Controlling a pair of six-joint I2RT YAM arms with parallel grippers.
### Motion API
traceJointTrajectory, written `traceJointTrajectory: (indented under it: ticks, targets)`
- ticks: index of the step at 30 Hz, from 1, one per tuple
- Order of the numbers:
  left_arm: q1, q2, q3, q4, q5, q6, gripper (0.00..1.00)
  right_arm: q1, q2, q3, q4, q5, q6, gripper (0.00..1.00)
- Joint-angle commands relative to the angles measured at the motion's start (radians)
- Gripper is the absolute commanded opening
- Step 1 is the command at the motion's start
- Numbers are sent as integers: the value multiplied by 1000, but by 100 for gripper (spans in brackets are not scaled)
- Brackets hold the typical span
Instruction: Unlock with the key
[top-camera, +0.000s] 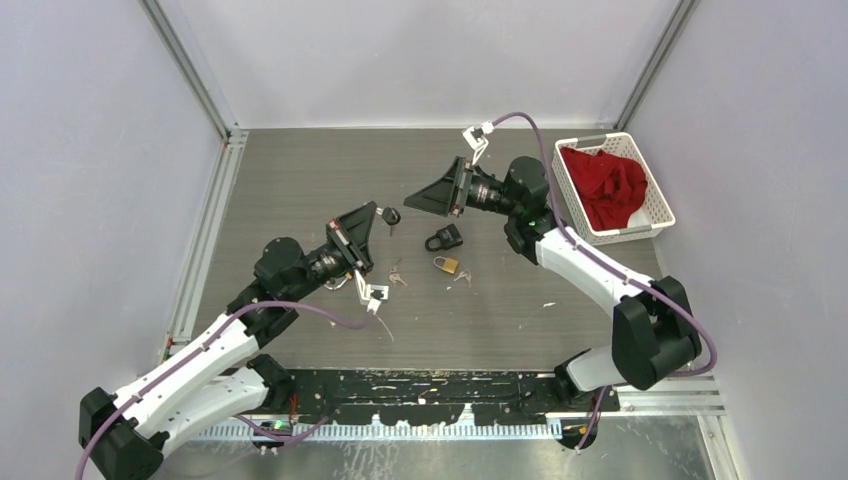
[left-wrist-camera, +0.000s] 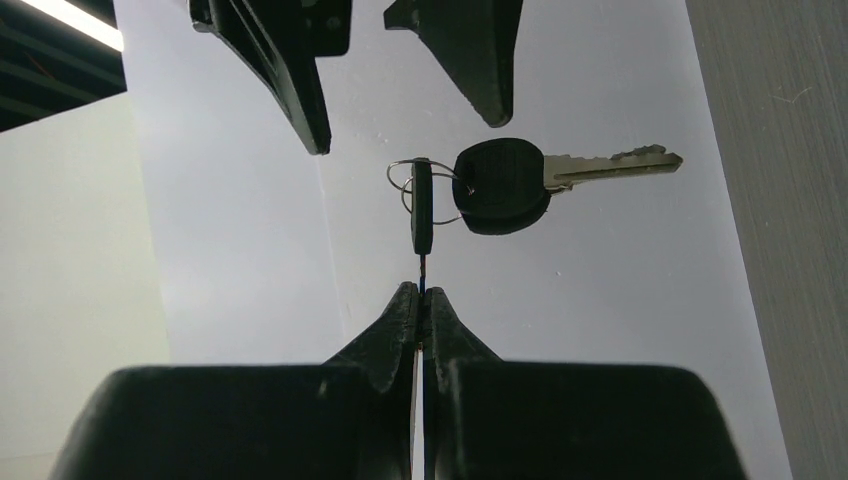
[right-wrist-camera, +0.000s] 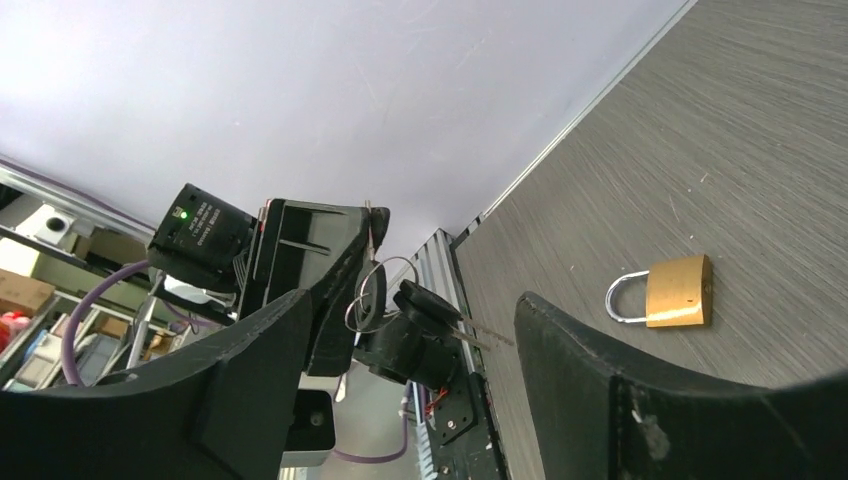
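1. Black left gripper is clamped tight on the blade of one key in the key bunch, raised off the table. A second black-headed key sticks out sideways from the ring.
2. The brass padlock lies flat on the table, with the black padlock just behind it.
3. The right gripper hangs with its fingers spread wide near the bunch, holding nothing.
4. A white basket at the far right holds a red cloth.
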Motion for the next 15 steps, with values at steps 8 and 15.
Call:
traceJointTrajectory:
  ticks: [8,15]
  targets:
    - [-1,-11,-6,35,23,29,0,60,53,12,229,-48,125,57]
    - [-2,-13,-18,31,29,51,0,70,104,-11,435,-58,265,44]
